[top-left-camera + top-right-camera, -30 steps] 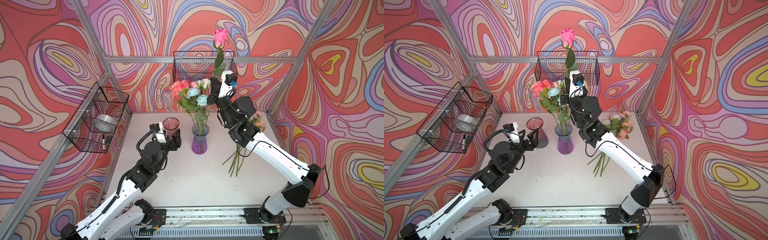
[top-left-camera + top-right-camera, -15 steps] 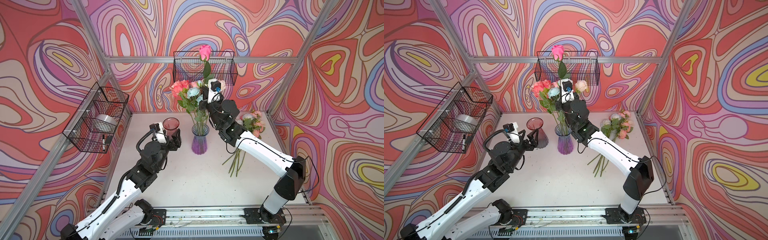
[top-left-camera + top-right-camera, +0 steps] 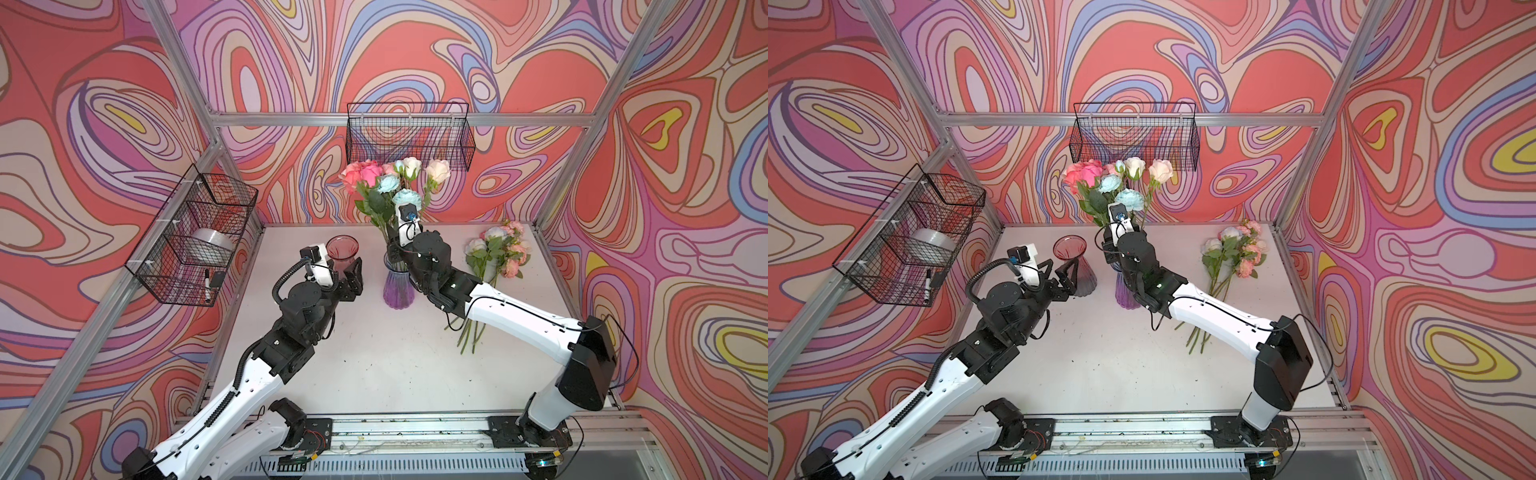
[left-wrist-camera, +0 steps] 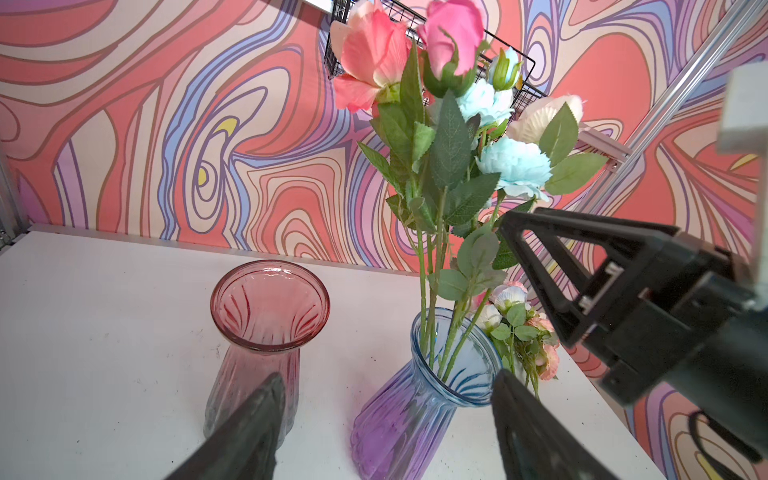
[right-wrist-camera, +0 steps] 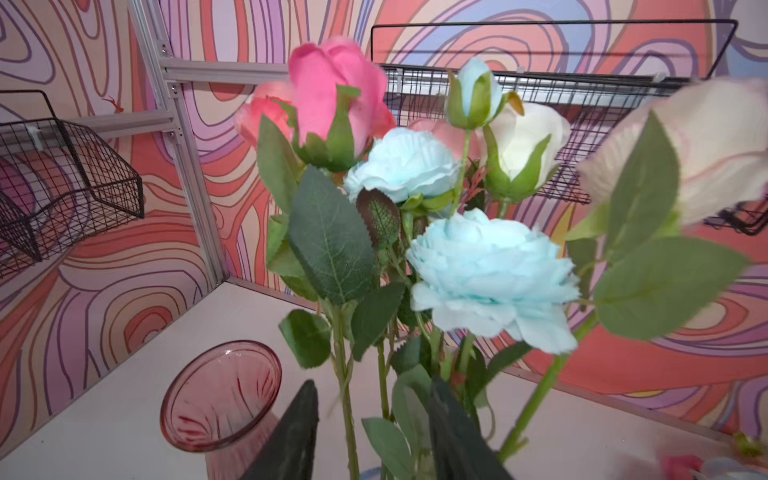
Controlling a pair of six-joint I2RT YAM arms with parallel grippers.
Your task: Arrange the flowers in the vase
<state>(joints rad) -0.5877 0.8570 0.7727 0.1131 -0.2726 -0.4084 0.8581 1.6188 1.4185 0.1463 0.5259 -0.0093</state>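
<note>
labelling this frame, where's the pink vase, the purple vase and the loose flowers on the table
pink vase (image 4: 245,374): left wrist view, on its ribbed body below the neck
purple vase (image 3: 397,291): in a top view, on its lower wall
loose flowers (image 3: 1230,233): in a top view, on a pale head of the bunch

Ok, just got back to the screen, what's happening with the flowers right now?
The right gripper is at the neck of the purple vase, jaws parted around the stems of the flowers standing in it. The left gripper hovers open and empty beside the pink vase, which holds nothing. A loose bunch lies on the table to the right.
</note>
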